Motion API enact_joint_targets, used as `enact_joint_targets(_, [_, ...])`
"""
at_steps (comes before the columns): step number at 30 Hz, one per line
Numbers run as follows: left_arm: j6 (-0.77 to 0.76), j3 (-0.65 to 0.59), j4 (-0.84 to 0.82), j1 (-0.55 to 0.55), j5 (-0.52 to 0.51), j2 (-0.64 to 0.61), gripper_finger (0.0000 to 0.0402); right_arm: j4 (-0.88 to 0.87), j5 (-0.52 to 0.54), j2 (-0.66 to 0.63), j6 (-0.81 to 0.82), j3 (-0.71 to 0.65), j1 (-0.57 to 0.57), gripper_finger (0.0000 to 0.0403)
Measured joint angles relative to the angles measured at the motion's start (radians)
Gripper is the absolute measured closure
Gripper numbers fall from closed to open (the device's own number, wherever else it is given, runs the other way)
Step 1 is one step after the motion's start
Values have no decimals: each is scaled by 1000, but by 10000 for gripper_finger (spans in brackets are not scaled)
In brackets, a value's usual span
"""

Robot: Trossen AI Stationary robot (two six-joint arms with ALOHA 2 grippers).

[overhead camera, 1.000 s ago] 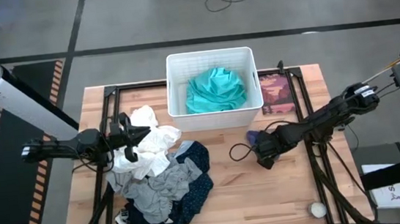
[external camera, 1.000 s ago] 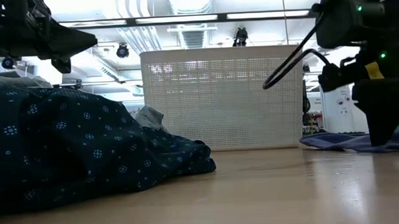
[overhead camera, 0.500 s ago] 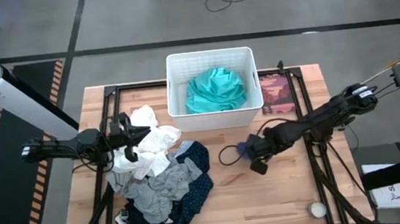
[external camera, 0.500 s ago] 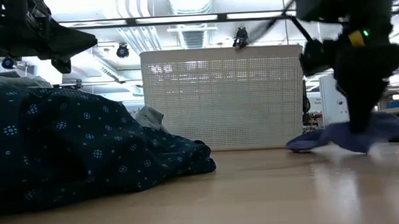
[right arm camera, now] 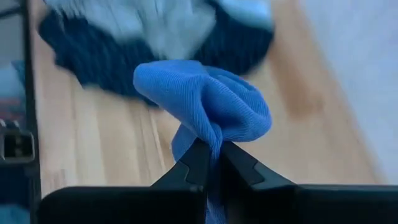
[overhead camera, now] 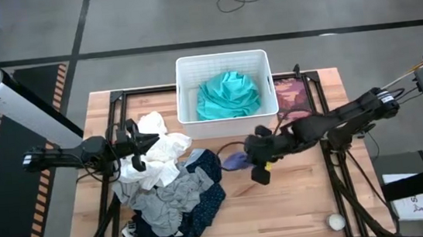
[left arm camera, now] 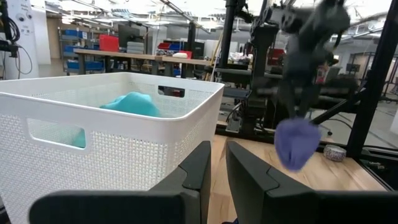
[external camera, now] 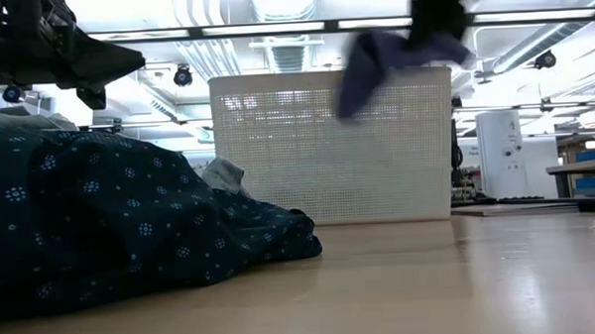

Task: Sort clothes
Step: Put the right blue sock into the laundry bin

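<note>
My right gripper (overhead camera: 248, 159) is shut on a small blue cloth (overhead camera: 236, 161) above the middle of the table, in front of the white basket (overhead camera: 221, 56). The cloth also shows in the low view (external camera: 378, 53) and the left wrist view (left arm camera: 297, 142). A teal garment (overhead camera: 227, 95) lies in the basket. White (overhead camera: 160, 151), grey (overhead camera: 165, 199) and navy dotted (overhead camera: 207, 173) garments lie heaped at the table's left. My left gripper (overhead camera: 142, 143) hangs over the white ones, its fingers (left arm camera: 199, 168) shut with nothing between them. My right gripper pinches a bunched fold of the blue cloth (right arm camera: 208, 140) between its two fingers (right arm camera: 193, 168). The fingers reach in from the table's right. The rest of the cloth bulges out past the fingertips and hangs clear of the table (external camera: 359, 85).
A dark red flat mat (overhead camera: 291, 95) lies right of the basket. A small round object (overhead camera: 335, 221) sits near the table's front right corner. Black frame rails (overhead camera: 321, 108) run along the tabletop. Bare wood (overhead camera: 282, 205) lies in front of my right gripper.
My right gripper has gone toward the table's left edge and up. The blue cloth first lay on the table at the right, was dragged leftward, and now hangs lifted clear in front of the basket.
</note>
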Motion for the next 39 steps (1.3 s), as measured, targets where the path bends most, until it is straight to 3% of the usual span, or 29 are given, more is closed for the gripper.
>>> enact_joint_targets(7, [0, 0, 0, 0, 0, 0, 364, 2, 226, -1, -184, 200, -18, 396])
enact_joint_targets(12, [0, 0, 0, 0, 0, 0, 364, 36, 344, -1, -285, 272, -89, 396])
enact_joint_targets(27, [0, 0, 1, 0, 0, 0, 364, 66, 338, 101, -405, 282, -443, 390])
enact_joint_targets(31, [0, 0, 1, 0, 0, 0, 364, 64, 331, 163, -452, 282, -495, 360])
enact_joint_targets(39, [0, 0, 0, 0, 0, 0, 364, 22, 330, 227, -497, 396, -513, 248])
